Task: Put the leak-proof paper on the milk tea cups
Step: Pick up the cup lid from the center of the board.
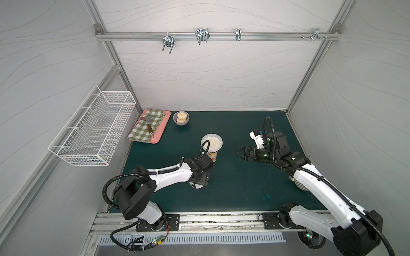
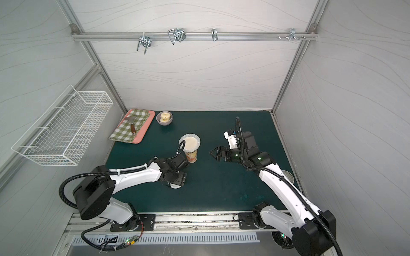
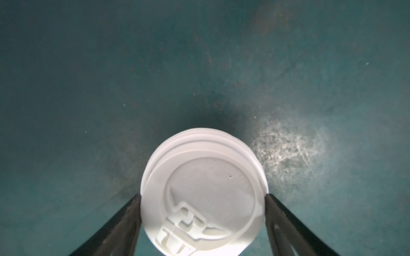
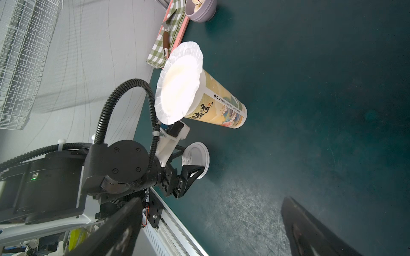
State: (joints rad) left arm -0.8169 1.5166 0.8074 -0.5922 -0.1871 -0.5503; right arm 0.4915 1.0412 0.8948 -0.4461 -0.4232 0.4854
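Since the leak-proof paper (image 4: 179,82) already lies spread over the mouth of the upright milk tea cup (image 4: 221,108) at mid-surface (image 1: 233,188), I judge the placement essentially done. My left end effector (image 3: 203,198) clasps the white lid (image 3: 206,168) by its rim, near the cup. My right end effector (image 1: 239,153) hangs wide and empty, well apart.

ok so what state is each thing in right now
milk tea cup: upright, mouth covered by the paper
leak-proof paper: lying over the cup's mouth, edge overhanging
white plastic lid: off the cup, top side up, gripped at its rim
left tool: shut on the white plastic lid
right tool: open, holding nothing
grey-lilac bowl: upright, pale food inside
spatula: lying on the checked cloth
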